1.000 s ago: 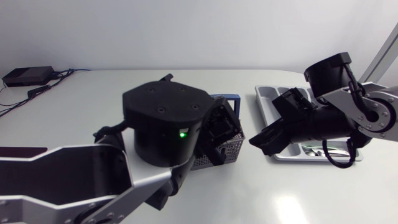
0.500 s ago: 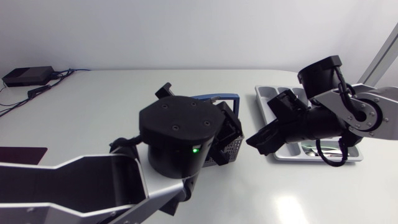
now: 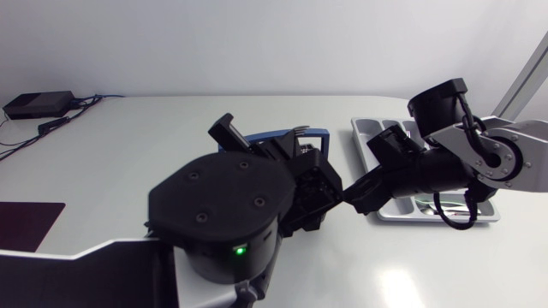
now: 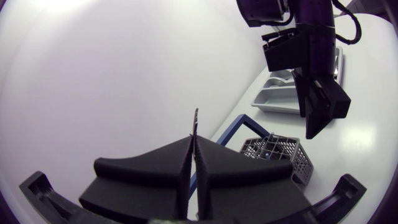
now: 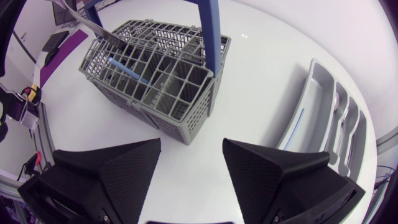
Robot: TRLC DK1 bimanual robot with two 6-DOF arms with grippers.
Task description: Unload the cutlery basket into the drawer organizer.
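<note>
The grey cutlery basket (image 5: 155, 81) with a blue handle (image 3: 291, 134) stands mid-table; my left arm (image 3: 214, 205) covers most of it from above. In the left wrist view my left gripper (image 4: 194, 140) is shut on a thin piece of metal cutlery (image 4: 195, 121) that sticks up from its fingers, with the basket (image 4: 273, 152) ahead and below. That cutlery (image 5: 90, 23) hangs over the basket's far side. My right gripper (image 5: 189, 152) stands open and empty just right of the basket (image 3: 347, 195). The grey drawer organizer (image 3: 364, 137) lies on the right, with cutlery in it.
A light blue item (image 5: 124, 70) stays inside the basket. The organizer (image 5: 311, 106) holds metal pieces (image 5: 339, 102) and a thin blue stick (image 5: 300, 124). A black device with cables (image 3: 38, 104) sits at the back left, and a dark mat (image 3: 26, 218) lies at the left edge.
My left arm has risen slightly and turned a little over the basket, its gripper still holding the cutlery. My right gripper has barely moved.
</note>
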